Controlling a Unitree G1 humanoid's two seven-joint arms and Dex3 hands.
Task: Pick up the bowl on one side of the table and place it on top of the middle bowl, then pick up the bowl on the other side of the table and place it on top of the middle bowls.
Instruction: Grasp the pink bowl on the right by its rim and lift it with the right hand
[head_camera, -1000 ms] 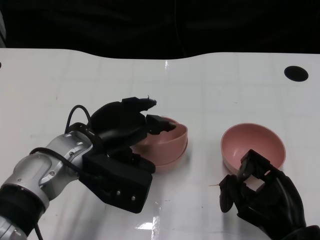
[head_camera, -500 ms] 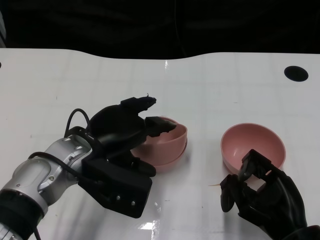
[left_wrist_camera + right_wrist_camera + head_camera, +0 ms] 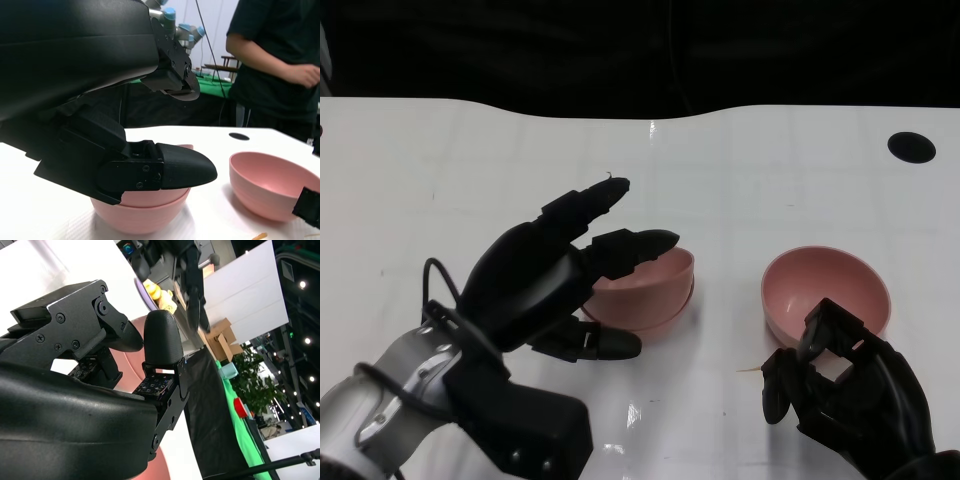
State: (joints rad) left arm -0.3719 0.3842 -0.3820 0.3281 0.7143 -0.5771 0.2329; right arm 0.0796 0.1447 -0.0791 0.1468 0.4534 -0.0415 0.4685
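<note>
middle stack [image 3: 650, 295], two pink bowls nested, sits at table centre. side bowl [image 3: 825, 292] to right, alone. my left hand [image 3: 555, 280] spread wide over stack's left rim, holds nothing; careless move may knock stack. my right hand [image 3: 845, 385] near side bowl, fingers half curled, empty; may push bowl away instead of gripping.

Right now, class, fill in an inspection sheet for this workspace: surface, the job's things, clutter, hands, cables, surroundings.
Surface: white table, glossy, with a black round hole near its far right corner.
Job's things: stacked pink bowls in the middle, one nested in the other; single pink bowl on the right, upright.
Clutter: a small thin sliver beside the single bowl.
Hands: left hand open, fingers spread around the stack; right hand at the single bowl's near rim, hold unclear.
Cables: black cable looping at the left wrist.
Surroundings: a person standing beyond the table.
</note>
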